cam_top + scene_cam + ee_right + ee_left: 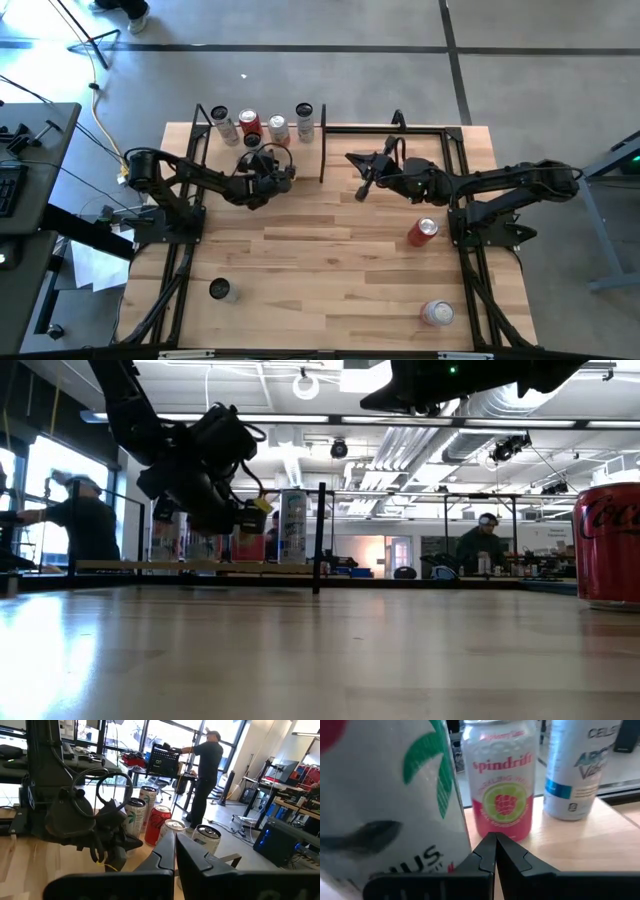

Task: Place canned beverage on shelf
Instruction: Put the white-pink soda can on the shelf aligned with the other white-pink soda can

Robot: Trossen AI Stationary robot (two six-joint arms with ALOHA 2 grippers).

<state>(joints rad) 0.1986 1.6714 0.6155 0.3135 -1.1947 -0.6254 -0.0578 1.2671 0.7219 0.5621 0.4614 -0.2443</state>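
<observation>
1. High view: the shelf (262,140) lies along the far edge of the tabletop (330,270), left of centre, with five cans standing on it, four in a row and one in front.
2. The left gripper (281,172) sits just in front of that row, fingers clenched on nothing.
3. The right gripper (360,190) hangs right of the shelf, near the tabletop's middle, its fingers also pressed together and empty.
4. Left wrist view: the fingers (485,855) meet at a point in front of a pink-and-white can (501,785) reading "spindrift", with a raspberry on a green disc.
5. Beside it stands a tall white can (574,770) with blue letters, part of them "CELS".
6. A big white can (385,800) with a green leaf shape fills the near side of this view; its letters "US" are all that can be read.
7. Right wrist view: a red can (158,824) on the shelf carries white script too small to read.
8. Off the shelf, a red can (422,231) stands near the right arm's base, a second red-and-silver can (437,313) stands at the near right, and a dark-topped can (220,290) stands at the near left.
9. Low view: a red can (607,545) at the right edge shows white script beginning "Co".
10. A person (205,775) in dark clothes stands in the room beyond.
</observation>
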